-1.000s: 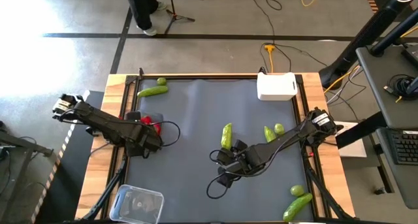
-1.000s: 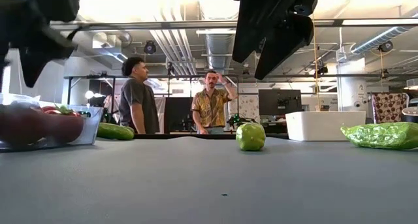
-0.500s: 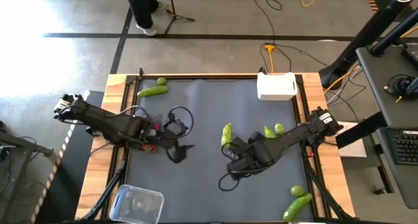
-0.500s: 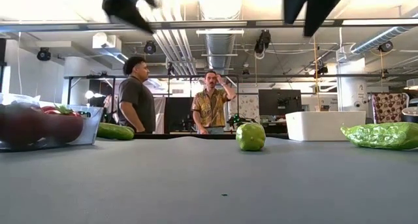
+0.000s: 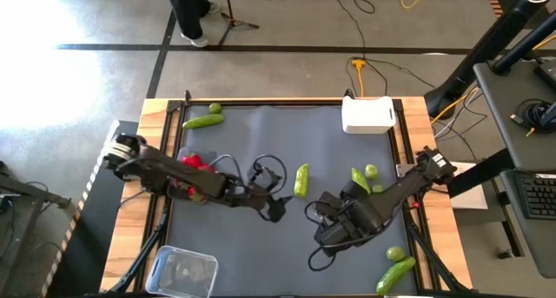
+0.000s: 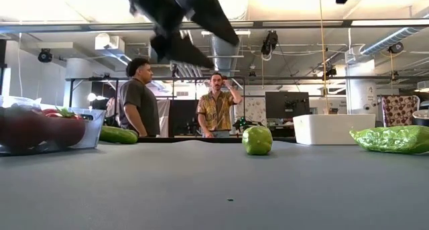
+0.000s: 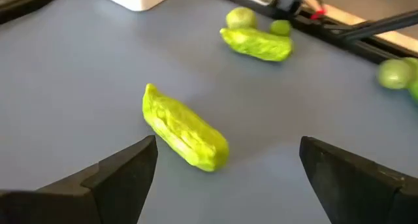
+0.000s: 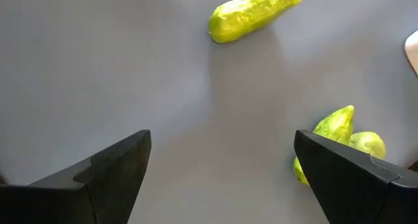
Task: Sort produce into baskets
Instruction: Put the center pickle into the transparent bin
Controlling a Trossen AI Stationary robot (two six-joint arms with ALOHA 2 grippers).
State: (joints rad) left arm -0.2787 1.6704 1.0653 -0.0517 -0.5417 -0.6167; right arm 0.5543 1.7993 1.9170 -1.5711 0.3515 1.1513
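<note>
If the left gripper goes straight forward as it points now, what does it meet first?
Most likely the long green piece in the middle of the mat: it lies just ahead of the open left gripper, though depth is uncertain.

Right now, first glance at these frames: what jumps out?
The left gripper reaches to mid-table with its fingers wide open, just short of a long green piece lying there. The right gripper hovers open nearby. Red pieces sit in a tub at the table's left edge; the white box stands at the far edge.
</note>
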